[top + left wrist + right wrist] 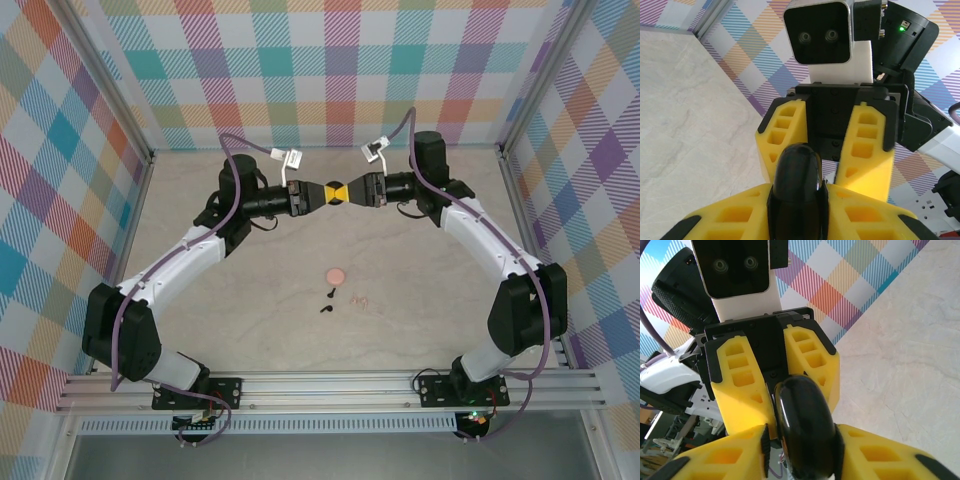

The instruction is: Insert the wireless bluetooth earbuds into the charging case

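**Case aloft, buds on the desk**

Above the desk [250, 330], my left tool [330, 193] clamped the black charging case [799, 185], and my right tool was set around it. The pink case [336, 274] lay on the desk, with the black earbuds [323, 310] and pink earbuds [360, 298] just beside it. I judged the buds light and slick, best pinched by the stem. The black case's lid seam was hidden; the pink buds barely showed.

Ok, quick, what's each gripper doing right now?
Left gripper: shut on the black charging case.
Right gripper: set around the same case; whether it is clamped cannot be told.
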